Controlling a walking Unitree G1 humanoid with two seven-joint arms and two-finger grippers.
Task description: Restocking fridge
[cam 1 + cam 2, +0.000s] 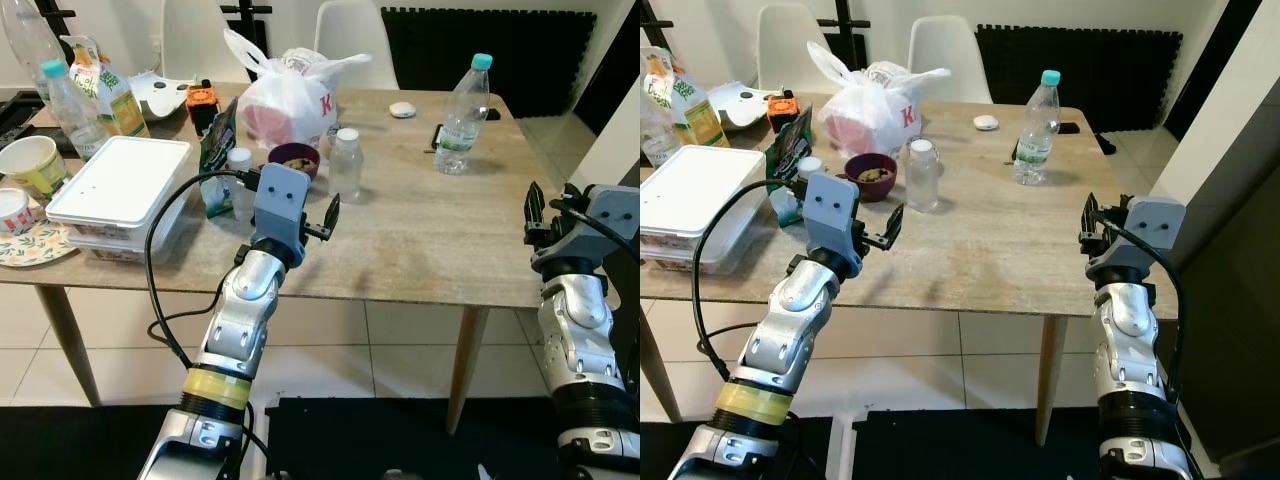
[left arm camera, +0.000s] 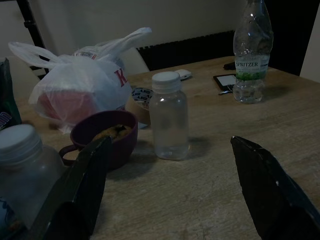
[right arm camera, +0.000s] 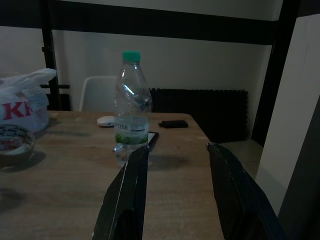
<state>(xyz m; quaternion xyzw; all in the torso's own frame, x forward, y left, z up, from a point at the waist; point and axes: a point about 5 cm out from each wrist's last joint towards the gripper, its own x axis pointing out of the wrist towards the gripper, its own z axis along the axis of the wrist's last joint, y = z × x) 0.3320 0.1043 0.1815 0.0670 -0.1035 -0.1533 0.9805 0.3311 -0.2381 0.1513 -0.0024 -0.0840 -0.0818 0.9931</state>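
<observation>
A small clear bottle with a white cap (image 1: 345, 163) stands upright mid-table, beside a purple bowl (image 1: 295, 160) holding food. My left gripper (image 2: 170, 144) hovers open over the table's near edge, pointing at that bottle a short way in front of it, with nothing between its fingers. A tall water bottle with a teal cap (image 1: 463, 115) stands at the far right of the table. My right gripper (image 1: 550, 205) is open and empty past the table's right front corner, facing that tall bottle (image 3: 132, 107).
The wooden table (image 1: 420, 240) also carries a knotted white plastic bag (image 1: 290, 95), stacked white lidded containers (image 1: 120, 180), a second small bottle (image 1: 240, 180), a green packet (image 1: 215, 145), a juice carton (image 1: 110, 95), cups (image 1: 35, 165) and a phone (image 1: 440, 135). White chairs stand behind.
</observation>
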